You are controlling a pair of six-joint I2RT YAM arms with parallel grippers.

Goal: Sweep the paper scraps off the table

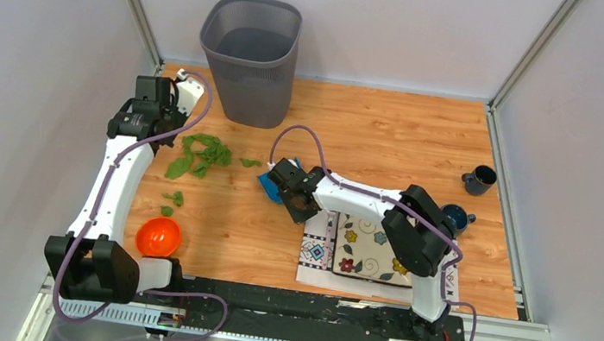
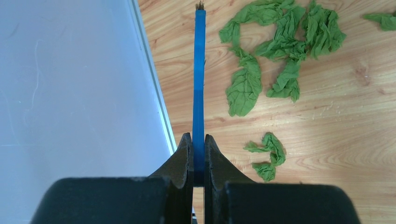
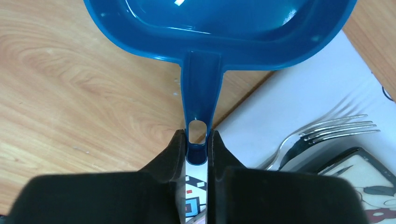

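Note:
Green paper scraps lie on the wooden table [image 1: 389, 138] at the left: a large cluster [image 1: 203, 151] [image 2: 280, 51], a small pair [image 1: 173, 200] [image 2: 268, 156] and a stray bit [image 1: 250, 162]. My left gripper [image 1: 153, 133] [image 2: 198, 140] is by the left wall, shut on the thin blue handle of a brush [image 2: 199, 70], whose bristle tip points past the big cluster. At the table's middle, my right gripper [image 1: 281, 187] [image 3: 197, 140] is shut on the handle end of a blue dustpan [image 1: 266, 185] [image 3: 219, 28], which lies partly on the placemat's corner.
A grey mesh bin [image 1: 249, 60] stands at the back left. An orange bowl [image 1: 158, 236] sits near the left arm's base. The white patterned placemat [image 1: 358, 251] holds a fork [image 3: 327, 133]. Two dark blue mugs [image 1: 479, 179] [image 1: 455, 217] are at the right.

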